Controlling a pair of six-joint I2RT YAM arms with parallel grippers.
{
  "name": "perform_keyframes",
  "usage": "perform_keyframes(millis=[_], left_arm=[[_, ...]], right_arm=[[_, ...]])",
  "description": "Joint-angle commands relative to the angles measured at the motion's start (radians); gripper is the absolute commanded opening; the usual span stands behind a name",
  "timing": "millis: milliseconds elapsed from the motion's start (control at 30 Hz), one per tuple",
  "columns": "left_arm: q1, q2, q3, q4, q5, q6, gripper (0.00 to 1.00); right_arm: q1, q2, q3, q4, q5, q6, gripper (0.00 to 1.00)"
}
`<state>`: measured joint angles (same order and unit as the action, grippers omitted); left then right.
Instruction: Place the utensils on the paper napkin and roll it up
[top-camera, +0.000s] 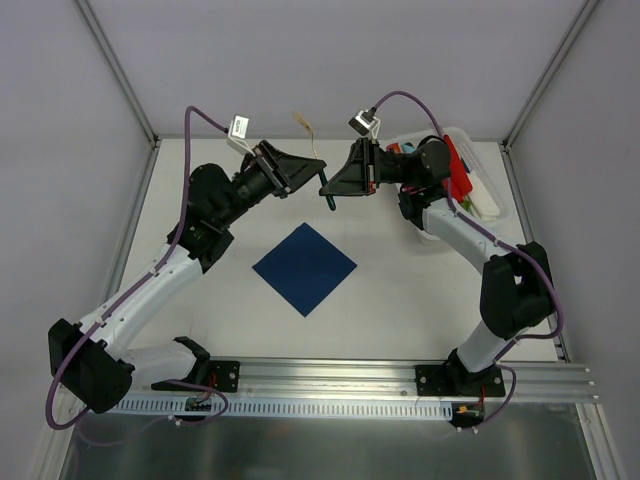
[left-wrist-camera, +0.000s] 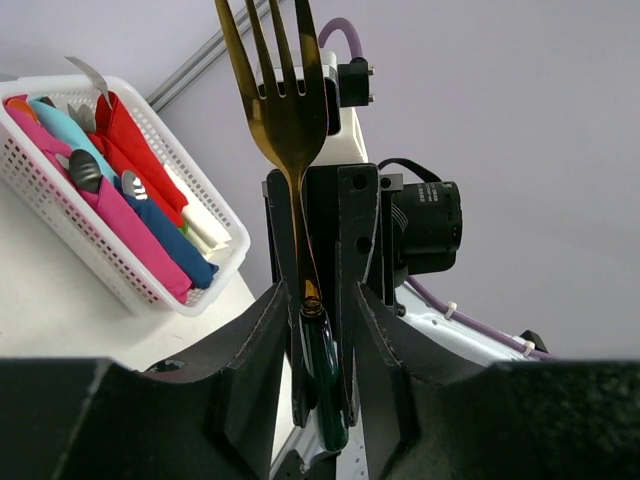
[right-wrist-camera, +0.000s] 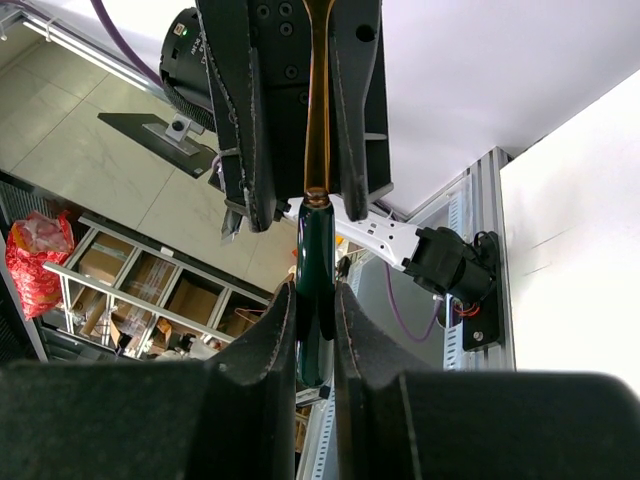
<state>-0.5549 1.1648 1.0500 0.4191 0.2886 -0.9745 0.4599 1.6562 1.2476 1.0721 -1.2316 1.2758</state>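
A fork with gold tines (left-wrist-camera: 290, 110) and a dark green handle (right-wrist-camera: 316, 240) is held in the air above the back of the table, its tines (top-camera: 304, 125) pointing away. My right gripper (right-wrist-camera: 315, 290) is shut on the green handle. My left gripper (left-wrist-camera: 320, 292) faces it with its jaws open, standing either side of the fork with a gap on each side. In the top view the left gripper (top-camera: 318, 170) and the right gripper (top-camera: 331, 186) meet nose to nose. The dark navy paper napkin (top-camera: 305, 268) lies flat mid-table, nothing on it.
A white mesh basket (left-wrist-camera: 120, 285) holds pink, red and blue rolled items and more utensils with grey heads (left-wrist-camera: 85, 172). The same basket (top-camera: 487, 205) sits at the table's back right, beside the right arm. Frame posts line the back corners.
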Motion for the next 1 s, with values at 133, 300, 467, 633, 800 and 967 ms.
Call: perform_keyframes(millis=[133, 300, 467, 633, 800, 967], left_arm=[[0.004, -0.03, -0.001, 0.023, 0.027, -0.007, 0.26], [0.004, -0.027, 0.002, 0.024, 0.032, -0.007, 0.15], [0.004, -0.03, -0.004, 0.001, 0.017, -0.003, 0.0], [0.004, -0.04, 0.007, -0.119, -0.025, 0.028, 0.0], [0.004, -0.007, 0.125, -0.419, -0.069, 0.125, 0.0], [0.0, 0.064, 0.183, -0.719, -0.155, 0.155, 0.0]], right_arm=[[-0.006, 0.001, 0.047, 0.077, 0.0, 0.013, 0.0], [-0.006, 0.007, 0.049, 0.083, 0.0, 0.022, 0.0], [-0.007, 0.007, 0.047, 0.052, -0.006, 0.007, 0.14], [-0.029, -0.002, 0.015, -0.01, -0.017, -0.029, 0.68], [-0.171, -0.062, -0.072, -0.222, -0.008, -0.241, 0.99], [-0.314, -0.145, -0.07, -0.929, 0.072, -0.74, 0.99]])
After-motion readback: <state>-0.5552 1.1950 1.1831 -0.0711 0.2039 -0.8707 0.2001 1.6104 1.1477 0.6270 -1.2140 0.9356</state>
